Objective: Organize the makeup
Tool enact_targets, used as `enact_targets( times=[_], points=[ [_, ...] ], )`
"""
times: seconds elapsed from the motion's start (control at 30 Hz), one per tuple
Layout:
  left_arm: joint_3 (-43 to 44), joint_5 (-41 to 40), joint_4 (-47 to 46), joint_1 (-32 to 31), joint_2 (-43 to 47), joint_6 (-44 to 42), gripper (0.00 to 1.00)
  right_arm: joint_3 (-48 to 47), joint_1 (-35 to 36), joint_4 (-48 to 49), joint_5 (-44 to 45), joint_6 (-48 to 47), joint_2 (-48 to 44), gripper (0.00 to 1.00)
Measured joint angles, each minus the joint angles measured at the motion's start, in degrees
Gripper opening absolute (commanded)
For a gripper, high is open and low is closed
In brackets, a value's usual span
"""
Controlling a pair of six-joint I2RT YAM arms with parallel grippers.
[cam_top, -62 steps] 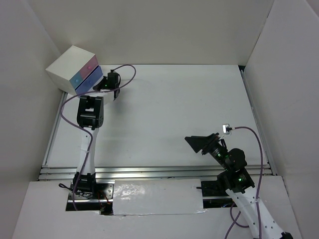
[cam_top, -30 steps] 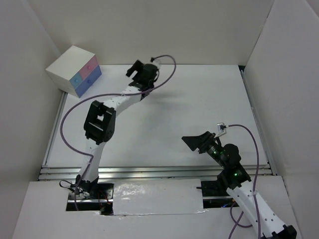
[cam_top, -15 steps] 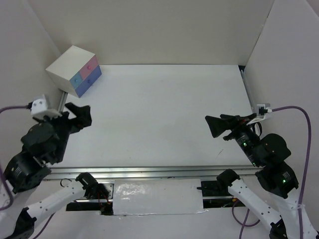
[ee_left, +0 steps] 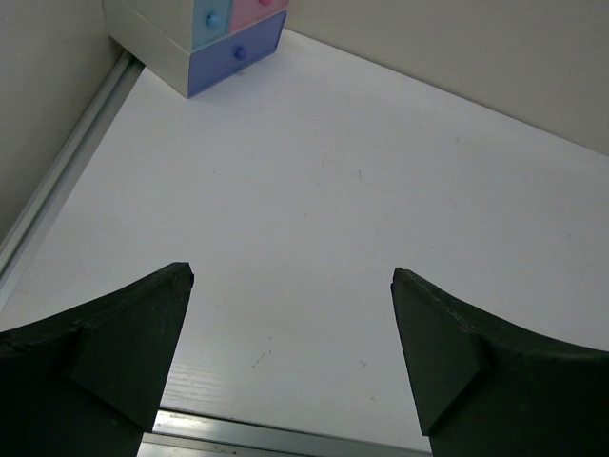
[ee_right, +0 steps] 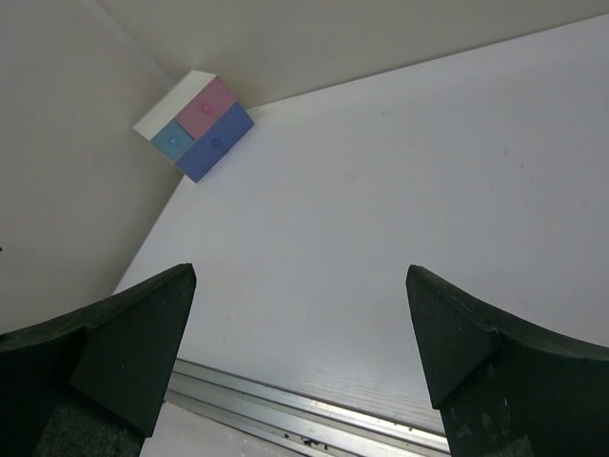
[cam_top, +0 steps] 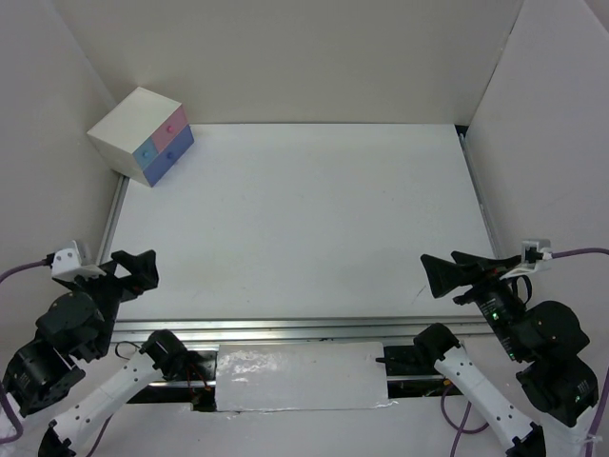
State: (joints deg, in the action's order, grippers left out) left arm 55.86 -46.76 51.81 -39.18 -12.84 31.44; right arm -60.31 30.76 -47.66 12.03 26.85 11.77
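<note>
Wide apart, gripping nothing: left black two-finger gripper, near-left edge of flat white table. Same for right black two-finger gripper, near-right. White box with pink, teal, blue drawers far-left corner. Whereabouts of makeup: cannot tell.

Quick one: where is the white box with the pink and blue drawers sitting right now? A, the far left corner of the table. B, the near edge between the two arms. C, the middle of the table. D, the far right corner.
A: the top view shows the white drawer box in the far left corner of the table, well away from both arms.
</note>
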Motion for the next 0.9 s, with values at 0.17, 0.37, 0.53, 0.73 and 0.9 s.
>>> enact_targets(
  times=[0.17,0.37,0.53,0.73,0.9],
  points=[
    [0.2,0.5,-0.2,0.0,0.0,-0.1,1.00,-0.3,0.0,-2.7,1.9,-1.2,-0.1,1.00],
    [1.1,3.3,-1.8,0.0,-5.0,-5.9,0.99,-0.3,0.0,-4.2,2.8,-2.0,-0.1,1.00],
    [0.7,3.6,-5.8,-0.7,-6.7,-9.3,0.99,-0.3,0.0,-4.3,3.3,-2.3,-0.1,1.00],
    [-1.9,3.6,-7.2,-1.2,-0.4,-10.3,0.99,-0.3,0.0,-4.3,3.4,-2.3,0.0,1.00],
    [-2.2,2.4,-8.4,-1.2,5.6,-10.2,0.99,0.0,0.0,-4.2,3.3,-2.3,0.4,1.00]
  ],
)
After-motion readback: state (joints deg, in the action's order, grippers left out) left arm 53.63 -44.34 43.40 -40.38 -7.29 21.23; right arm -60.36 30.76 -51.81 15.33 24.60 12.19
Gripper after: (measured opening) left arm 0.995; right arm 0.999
